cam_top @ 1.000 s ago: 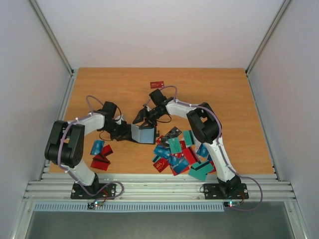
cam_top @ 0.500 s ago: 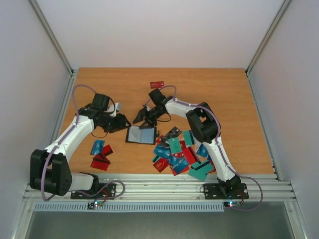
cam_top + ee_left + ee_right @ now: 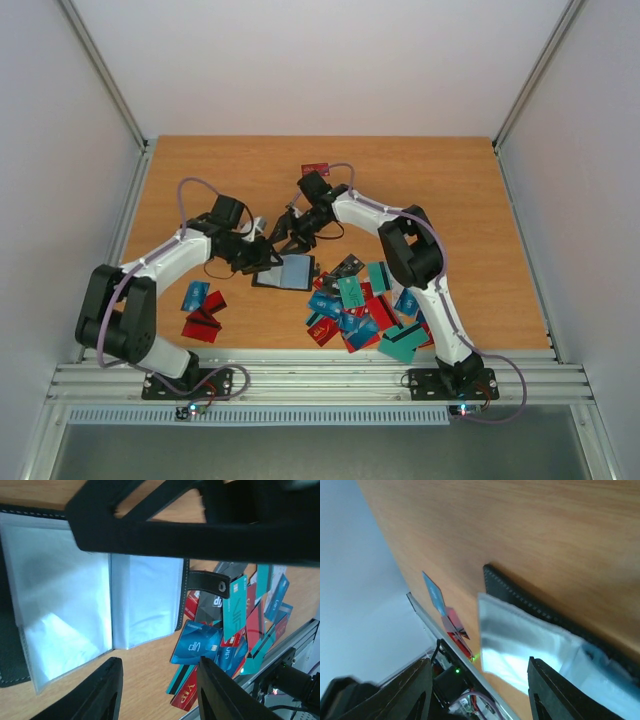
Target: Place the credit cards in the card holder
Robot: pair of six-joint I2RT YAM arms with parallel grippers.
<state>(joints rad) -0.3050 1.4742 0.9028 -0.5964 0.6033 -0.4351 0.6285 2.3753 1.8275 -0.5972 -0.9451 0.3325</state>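
Well left of the card holder (image 3: pixel 285 272), a few glossy red and blue credit cards (image 3: pixel 203 310) lie on the wood-grain counter (image 3: pixel 450 190). The holder lies open and flat, a black stitched case with clear, wrinkled plastic sleeves (image 3: pixel 75 605) and a snap tab (image 3: pixel 207 582); the left gripper (image 3: pixel 264 256) is at its left edge with jaws apart and empty, and the right gripper (image 3: pixel 290 238) is just behind it, jaws likewise parted. Right of the holder sprawls an overlapping heap (image 3: pixel 365 310) of thin flat rectangles in red, teal, blue and dark grey, the nearest just beside the tab.
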